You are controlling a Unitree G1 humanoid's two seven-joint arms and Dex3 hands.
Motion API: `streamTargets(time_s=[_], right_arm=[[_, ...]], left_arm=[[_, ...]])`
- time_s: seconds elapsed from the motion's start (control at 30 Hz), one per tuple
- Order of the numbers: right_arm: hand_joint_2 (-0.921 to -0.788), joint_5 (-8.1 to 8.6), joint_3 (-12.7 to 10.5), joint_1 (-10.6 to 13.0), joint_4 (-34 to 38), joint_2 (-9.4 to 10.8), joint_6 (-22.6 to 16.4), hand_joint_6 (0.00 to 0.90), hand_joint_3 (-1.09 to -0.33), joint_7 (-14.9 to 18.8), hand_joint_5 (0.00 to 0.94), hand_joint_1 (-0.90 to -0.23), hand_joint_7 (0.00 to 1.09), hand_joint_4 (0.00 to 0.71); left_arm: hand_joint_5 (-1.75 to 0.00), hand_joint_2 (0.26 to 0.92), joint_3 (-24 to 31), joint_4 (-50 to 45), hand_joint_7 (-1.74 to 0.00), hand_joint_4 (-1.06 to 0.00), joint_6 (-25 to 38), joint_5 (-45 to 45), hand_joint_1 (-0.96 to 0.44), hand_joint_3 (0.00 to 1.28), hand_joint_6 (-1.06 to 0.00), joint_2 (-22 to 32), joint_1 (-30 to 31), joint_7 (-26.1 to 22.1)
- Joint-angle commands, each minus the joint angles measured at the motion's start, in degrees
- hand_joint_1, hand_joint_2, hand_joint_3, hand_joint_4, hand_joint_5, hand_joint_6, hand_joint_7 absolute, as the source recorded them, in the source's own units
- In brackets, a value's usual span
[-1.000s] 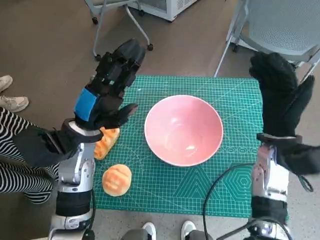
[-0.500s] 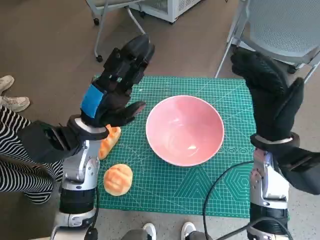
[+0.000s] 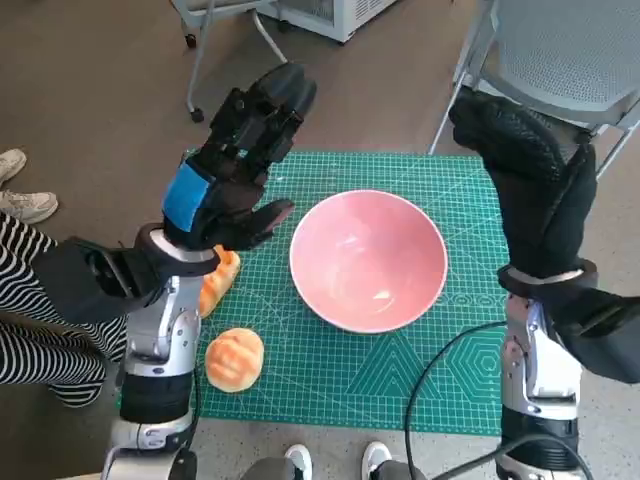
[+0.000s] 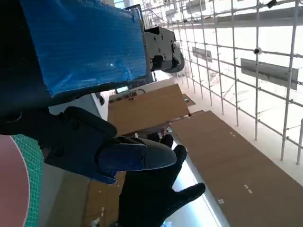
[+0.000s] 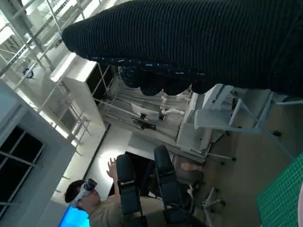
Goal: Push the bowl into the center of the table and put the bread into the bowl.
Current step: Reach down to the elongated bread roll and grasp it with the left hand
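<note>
round golden bread bun (image 3: 234, 359) on green cutting-mat counter (image 3: 400, 370), near edge, below left hand | oblong bread roll (image 3: 214, 282) under left wrist | pink round bowl (image 3: 367, 259) mid-mat, between hands | left hand (image 3: 235, 165) raised, fingers spread, empty | right hand (image 3: 530, 180) raised, splayed, empty

No text, label, brand, number or sign can be read in any of the three views. The green cutting mat (image 3: 470, 350) on the table carries only a printed grid and geometric line patterns, its edge markings too small to make out.
</note>
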Motion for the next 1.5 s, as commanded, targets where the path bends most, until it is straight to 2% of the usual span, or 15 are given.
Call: streamTargets(time_s=[0.03,0.3,0.43,0.57,0.63,0.73,0.8,0.97,1.27,1.5], right_arm=[[-0.921,-1.29,0.6,-0.2,0.6,0.0,0.7,0.105,-0.605,-0.5,0.019,-0.687,0.56,0.212],[-0.921,-2.32,1.4,-0.2,0.4,0.1,0.5,0.076,-0.646,-0.7,0.014,-0.682,0.59,0.213],[-0.921,-2.5,1.4,-0.1,0.8,0.1,0.3,0.064,-0.658,-0.5,0.011,-0.681,0.61,0.214],[-0.921,-2.1,1.2,0.4,0.7,0.1,0.5,0.063,-0.661,-0.1,0.011,-0.68,0.62,0.216],[-0.921,-1.85,1.1,0.6,0.6,0.1,0.5,0.064,-0.66,0.0,0.011,-0.681,0.63,0.218],[-0.921,-1.08,0.7,0.8,0.8,-0.1,0.6,0.07,-0.657,0.4,0.011,-0.684,0.63,0.22],[-0.921,-0.76,0.6,0.8,0.9,-0.1,0.6,0.074,-0.655,0.5,0.011,-0.685,0.64,0.221],[-0.921,-0.75,0.3,1.1,0.2,-0.1,1.0,0.072,-0.652,0.2,0.011,-0.687,0.63,0.222],[-0.921,-0.9,0.0,0.9,0.2,0.3,1.4,0.071,-0.65,-0.4,0.009,-0.682,0.63,0.221],[-0.921,-0.64,0.0,0.6,1.0,0.7,1.2,0.072,-0.651,-0.2,0.006,-0.677,0.62,0.219]], left_arm=[[0.0,0.921,0.4,-0.2,-0.46,-0.01,-0.4,-0.4,-0.61,0.36,0.0,0.8,-0.8,-0.5],[0.0,0.921,1.0,-0.6,-0.46,-0.01,-0.5,-0.2,-0.63,0.35,0.0,2.1,-0.3,-0.8],[0.0,0.921,2.6,-1.1,-0.44,-0.01,0.2,-0.4,-0.63,0.33,0.0,5.1,-0.4,-1.5],[-0.01,0.921,3.7,-1.3,-0.45,-0.02,-0.5,4.5,-0.62,0.3,0.0,11.3,-0.3,-1.8],[-0.01,0.921,3.7,-2.4,-0.46,-0.03,-0.3,9.7,-0.62,0.28,0.0,16.1,0.0,-1.4],[-0.01,0.92,3.8,-6.0,-0.46,-0.05,4.7,16.2,-0.6,0.19,-0.01,25.1,0.4,-2.8],[-0.01,0.913,3.8,-7.6,-0.44,-0.06,7.5,18.6,-0.57,0.1,-0.04,29.2,0.8,-3.9],[0.0,0.871,4.0,-10.1,-0.32,-0.08,12.3,23.1,-0.47,0.02,-0.14,36.3,2.2,-5.7],[-0.01,0.838,3.7,-15.9,-0.19,-0.13,20.2,25.4,-0.4,0.0,-0.26,39.6,7.4,-5.5],[-0.01,0.851,2.5,-21.1,-0.12,-0.16,27.7,27.4,-0.42,0.01,-0.31,39.4,11.1,-5.0]])
